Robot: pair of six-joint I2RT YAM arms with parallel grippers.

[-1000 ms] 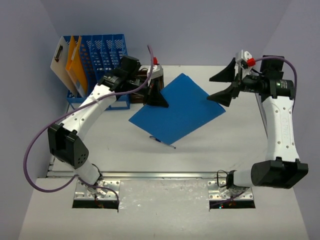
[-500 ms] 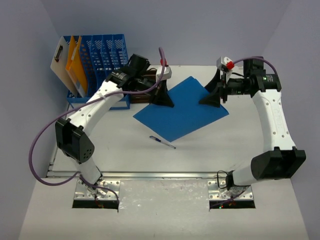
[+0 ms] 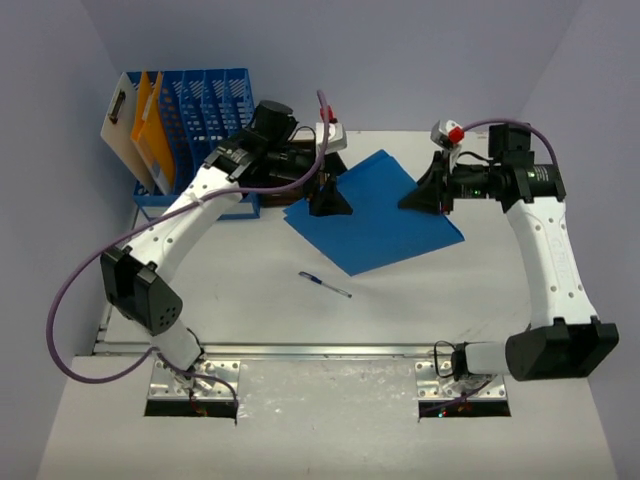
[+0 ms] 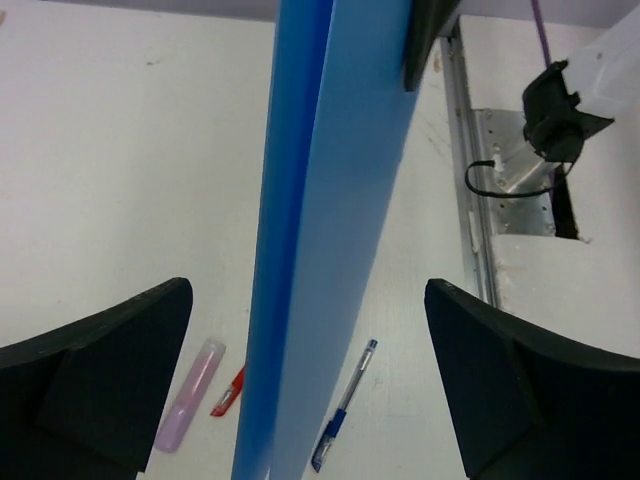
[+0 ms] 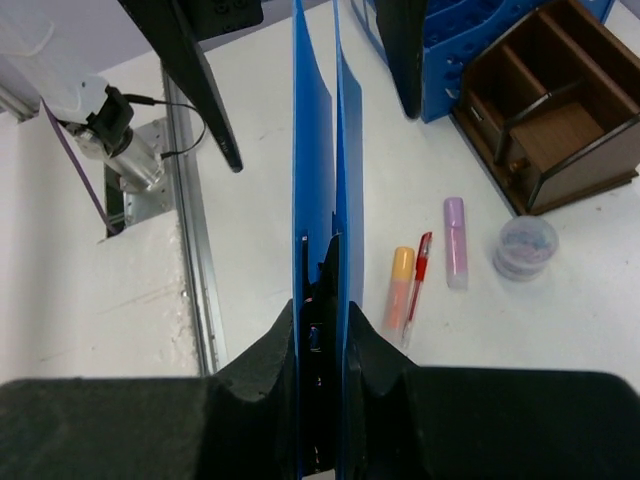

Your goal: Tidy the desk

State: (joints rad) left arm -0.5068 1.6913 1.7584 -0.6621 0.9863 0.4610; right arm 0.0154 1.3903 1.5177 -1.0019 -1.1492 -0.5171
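Observation:
A blue folder point(image 3: 375, 215) is held tilted above the off-white desk point(image 3: 250, 300), spanning both arms. My right gripper point(image 3: 425, 193) is shut on its right edge; the right wrist view shows the fingers point(image 5: 270, 360) pressed on both faces of the folder point(image 5: 315, 150). My left gripper point(image 3: 328, 200) stands open around the folder's left edge. Its black fingers point(image 4: 120, 350) sit wide apart, clear of the folder point(image 4: 320, 200). A blue pen point(image 3: 326, 285) lies on the desk below.
A blue mesh file rack point(image 3: 205, 105) with a clipboard point(image 3: 118, 125) and an orange folder point(image 3: 150, 130) stands at the back left. A brown wooden tray point(image 5: 560, 120), highlighters point(image 5: 400, 280), a red pen point(image 5: 417, 285) and a round container point(image 5: 527, 247) lie under the folder. A metal rail point(image 3: 300, 350) runs along the near edge.
My left gripper has opened and let go of the folder. My right gripper has moved in and closed on the folder's right edge. The folder has shifted slightly right.

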